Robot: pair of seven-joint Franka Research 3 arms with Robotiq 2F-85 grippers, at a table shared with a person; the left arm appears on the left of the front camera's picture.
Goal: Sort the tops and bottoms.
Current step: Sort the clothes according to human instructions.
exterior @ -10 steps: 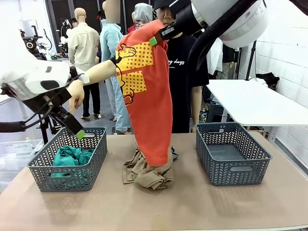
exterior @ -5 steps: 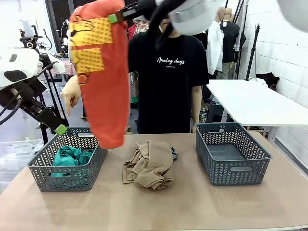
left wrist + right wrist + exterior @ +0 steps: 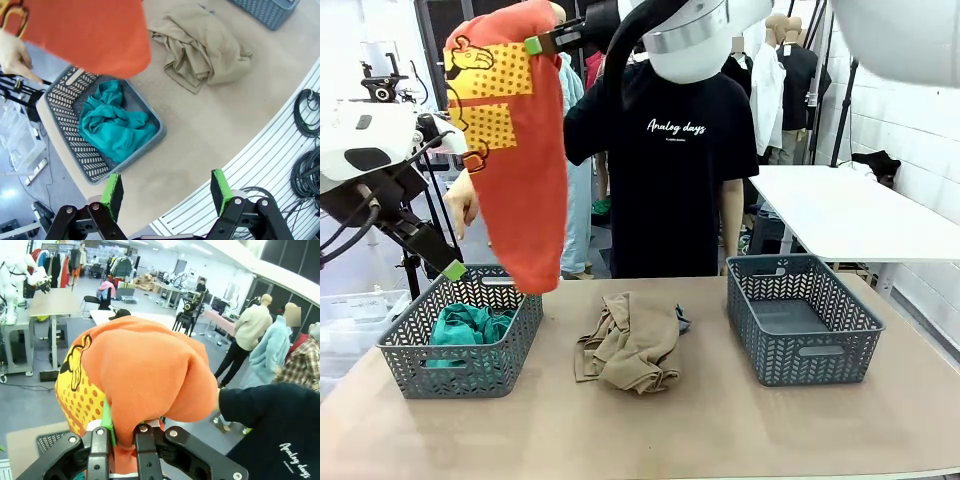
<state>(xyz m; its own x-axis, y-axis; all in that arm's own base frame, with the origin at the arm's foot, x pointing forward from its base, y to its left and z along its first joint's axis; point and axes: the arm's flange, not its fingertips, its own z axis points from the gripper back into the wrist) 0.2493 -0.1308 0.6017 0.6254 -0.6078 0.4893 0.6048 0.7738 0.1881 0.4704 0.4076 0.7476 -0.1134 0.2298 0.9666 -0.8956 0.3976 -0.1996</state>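
**Orange top hangs lengthwise over the left basket's far edge**

The right end effector (image 3: 534, 44) is up high at the left of the front view, clamped shut on a bunched fold at the top of the orange garment (image 3: 525, 180). The garment hangs straight down from that grip – long axis vertical, yellow print on its upper part facing the camera, free lower end pointing at the surface (image 3: 720, 430). That lower end is level with the far rim of the left basket (image 3: 470, 372), at its right corner. In the right wrist view the cloth bulges over the closed fingers (image 3: 100, 442).

The left end effector (image 3: 167, 187) hovers beside the same basket with its green pads spread apart and nothing between them.

The teal garment (image 3: 468, 325) lies crumpled inside the left basket. The tan garment (image 3: 632, 345) sits in a heap mid-surface, between the two baskets and touching neither; a sliver of grey cloth (image 3: 681, 322) shows at its right edge. The right basket (image 3: 800, 350) stands well apart.

Behind the surface stands a person in a black T-shirt (image 3: 660, 170) – one hand (image 3: 460, 205) just beside the hanging orange cloth.
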